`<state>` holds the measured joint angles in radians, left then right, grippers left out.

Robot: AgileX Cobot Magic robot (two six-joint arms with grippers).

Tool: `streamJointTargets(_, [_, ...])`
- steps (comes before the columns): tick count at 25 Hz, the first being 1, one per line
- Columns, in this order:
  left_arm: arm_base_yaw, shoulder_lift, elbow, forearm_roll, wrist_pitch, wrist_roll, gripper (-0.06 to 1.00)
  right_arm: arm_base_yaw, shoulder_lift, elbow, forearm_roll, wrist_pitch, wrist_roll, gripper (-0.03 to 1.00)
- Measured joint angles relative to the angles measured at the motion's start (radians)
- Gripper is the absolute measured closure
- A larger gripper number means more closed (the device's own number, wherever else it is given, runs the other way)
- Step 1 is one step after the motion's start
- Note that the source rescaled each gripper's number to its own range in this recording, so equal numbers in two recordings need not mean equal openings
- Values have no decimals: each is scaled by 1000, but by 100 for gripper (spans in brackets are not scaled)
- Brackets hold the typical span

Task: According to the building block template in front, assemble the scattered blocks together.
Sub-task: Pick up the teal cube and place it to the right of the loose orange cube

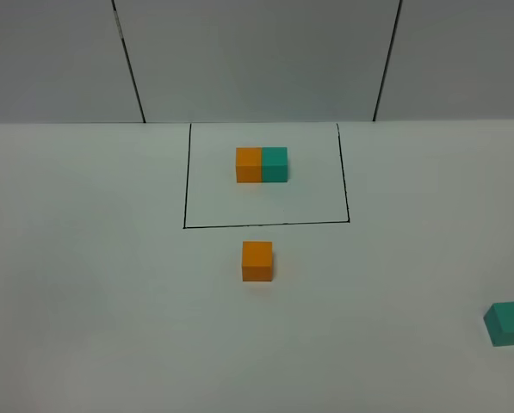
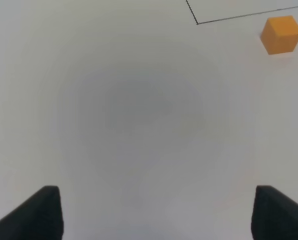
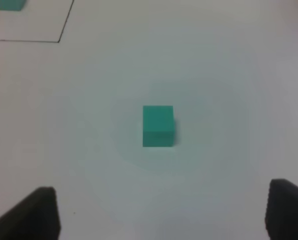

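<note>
The building block template is a black-lined rectangle (image 1: 185, 225) framing a joined orange and teal pair (image 1: 262, 164). The loose orange cube (image 1: 257, 261) sits just in front of the frame; it also shows in the left wrist view (image 2: 281, 34), far from my open, empty left gripper (image 2: 153, 215). The loose teal cube (image 1: 508, 323) lies at the right edge of the table. In the right wrist view the teal cube (image 3: 158, 126) lies ahead of my open, empty right gripper (image 3: 161, 215), centred between the fingers but apart from them. Neither gripper shows in the exterior high view.
The white table (image 1: 102, 301) runs back to a grey panelled wall (image 1: 257, 60). A corner of the frame line shows in the left wrist view (image 2: 197, 22) and in the right wrist view (image 3: 59, 41), with a bit of the template's teal cube (image 3: 9, 4).
</note>
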<state>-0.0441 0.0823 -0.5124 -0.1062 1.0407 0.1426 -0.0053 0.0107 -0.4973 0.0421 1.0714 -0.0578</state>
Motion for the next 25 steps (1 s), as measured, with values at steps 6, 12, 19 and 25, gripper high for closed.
streamJointTargets(6, [0, -68, 4, 0, 7, 2, 20, 0, 0, 0, 0, 0, 0, 27])
streamJointTargets(12, [0, -88, 5, -1, 7, 2, 20, 0, 0, 0, 0, 0, 0, 27])
streamJointTargets(19, [0, -88, 5, -2, 7, 1, 20, 0, 0, 0, 0, 0, 0, 27])
streamJointTargets(25, [0, -88, 5, -2, 7, 1, 20, 0, 0, 0, 0, 0, 0, 27])
